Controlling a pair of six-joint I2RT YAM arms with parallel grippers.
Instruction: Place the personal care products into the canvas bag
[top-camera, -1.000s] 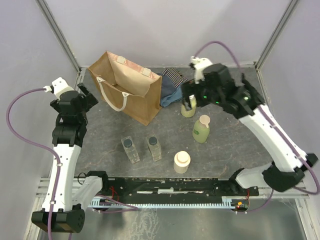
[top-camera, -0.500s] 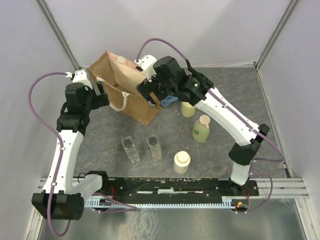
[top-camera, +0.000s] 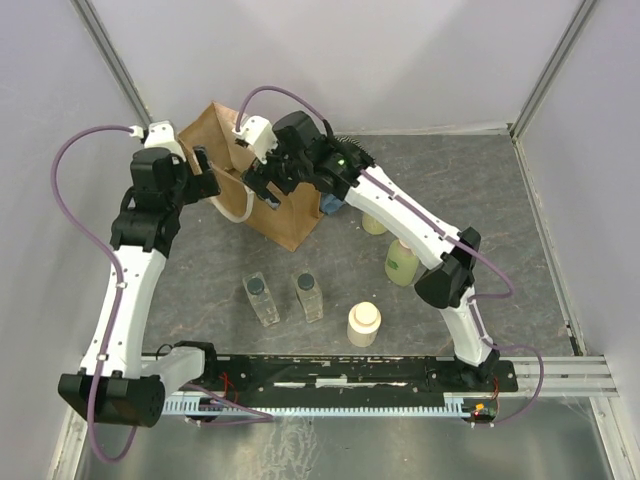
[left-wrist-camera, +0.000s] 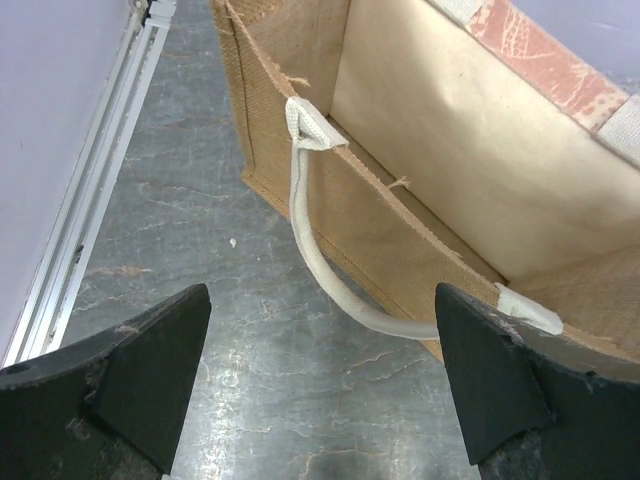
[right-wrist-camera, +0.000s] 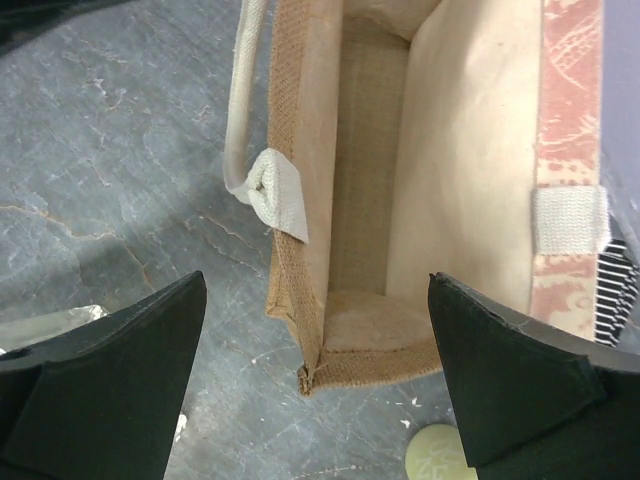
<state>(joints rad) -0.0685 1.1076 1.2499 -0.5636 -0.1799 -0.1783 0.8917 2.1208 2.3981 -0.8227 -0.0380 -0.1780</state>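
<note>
Left fingers (left-wrist-camera: 140, 370) spread wide, holding nothing, above the cream handle (left-wrist-camera: 320, 270) on the canvas bag (top-camera: 290, 215). Bag stands upright, mouth open, back-left on tabletop (top-camera: 480, 200). Right fingers (right-wrist-camera: 110, 380) spread wide, holding nothing, over bag mouth. Nearer the arms, outside bag: two clear bottles (top-camera: 257, 298) (top-camera: 308, 296), cream jar (top-camera: 363, 322), two yellow-green bottles (top-camera: 402, 260) (top-camera: 375, 222).

Tan-brown boxy canvas bag (top-camera: 288, 222) with cream loop handles stands upright, mouth open, at the table's 10 o'clock. 2 clear rectangular dark-capped bottles (top-camera: 261, 299) (top-camera: 309, 296) sit side by side at 7 o'clock. The squat cream jar (top-camera: 364, 323) sits at 6 o'clock. 2 pale yellow-green bottles (top-camera: 402, 262) (top-camera: 375, 226) sit near centre.
</note>
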